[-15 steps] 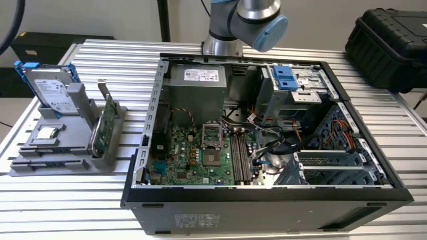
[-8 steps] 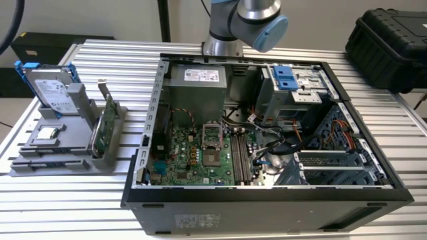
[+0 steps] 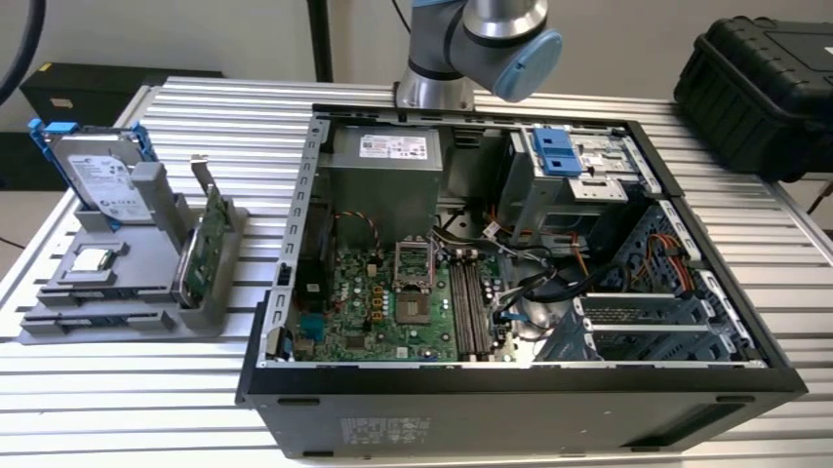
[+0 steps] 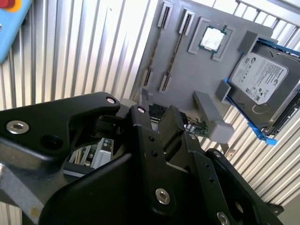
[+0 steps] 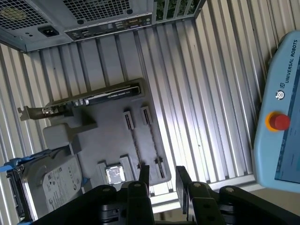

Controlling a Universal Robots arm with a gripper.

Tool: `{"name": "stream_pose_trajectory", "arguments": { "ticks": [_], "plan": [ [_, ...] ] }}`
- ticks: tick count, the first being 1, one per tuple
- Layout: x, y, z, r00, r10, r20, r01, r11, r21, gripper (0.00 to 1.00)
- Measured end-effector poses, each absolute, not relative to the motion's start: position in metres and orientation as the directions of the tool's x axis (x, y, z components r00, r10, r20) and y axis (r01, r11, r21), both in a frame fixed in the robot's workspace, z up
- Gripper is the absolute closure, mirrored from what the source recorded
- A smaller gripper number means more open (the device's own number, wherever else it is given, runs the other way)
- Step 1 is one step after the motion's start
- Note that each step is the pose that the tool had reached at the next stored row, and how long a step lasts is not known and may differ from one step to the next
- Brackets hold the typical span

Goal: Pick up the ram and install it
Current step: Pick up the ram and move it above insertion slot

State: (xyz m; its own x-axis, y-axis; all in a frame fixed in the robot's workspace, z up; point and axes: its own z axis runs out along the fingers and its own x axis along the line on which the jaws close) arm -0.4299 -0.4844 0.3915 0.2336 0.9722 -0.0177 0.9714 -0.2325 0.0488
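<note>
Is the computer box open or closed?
Open: the computer case has no side cover, so its green motherboard shows inside.

The arm (image 3: 471,29) stands at the upper middle of the exterior view, with its silver base (image 3: 434,90) below a blue-capped joint (image 3: 528,57). In the first wrist view the gripper (image 5: 163,180) holds its two black fingers (image 5: 143,180) apart, with a free gap between them.

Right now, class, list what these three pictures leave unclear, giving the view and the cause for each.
Arm: exterior view, cut off by the top edge.
Green card: second wrist view, mostly hidden behind the pincer.
Motherboard memory slots: exterior view, too small to tell whether a stick is seated.
Ram: in both wrist views, edge-on, too thin to show its face.
</note>
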Motion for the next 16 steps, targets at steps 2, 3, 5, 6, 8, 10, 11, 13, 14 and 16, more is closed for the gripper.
{"name": "stream_pose_trajectory", "arguments": {
  "ticks": [2,3,5,6,8,10,11,13,14,16],
  "plan": [
    [-0.4299,-0.4844,0.3915,0.236,0.972,-0.018,0.971,-0.235,0.049,0.0],
    [-0.4299,-0.4844,0.3916,0.237,0.971,-0.018,0.971,-0.236,0.049,0.0],
    [-0.43,-0.4843,0.3915,0.24,0.971,-0.018,0.97,-0.239,0.049,0.0],
    [-0.43,-0.4843,0.3916,0.241,0.97,-0.018,0.97,-0.24,0.049,0.0],
    [-0.43,-0.4844,0.3916,0.243,0.97,-0.018,0.969,-0.242,0.049,0.0],
    [-0.43,-0.4844,0.3915,0.246,0.969,-0.018,0.968,-0.245,0.049,0.0],
    [-0.43,-0.4843,0.3916,0.247,0.969,-0.018,0.968,-0.246,0.049,0.0],
    [-0.43,-0.4844,0.3915,0.251,0.968,-0.018,0.967,-0.25,0.049,0.0],
    [-0.43,-0.4844,0.3915,0.254,0.967,-0.018,0.966,-0.253,0.049,0.0],
    [-0.43,-0.4843,0.3916,0.26,0.966,-0.018,0.965,-0.258,0.049,0.0]
  ]
}}
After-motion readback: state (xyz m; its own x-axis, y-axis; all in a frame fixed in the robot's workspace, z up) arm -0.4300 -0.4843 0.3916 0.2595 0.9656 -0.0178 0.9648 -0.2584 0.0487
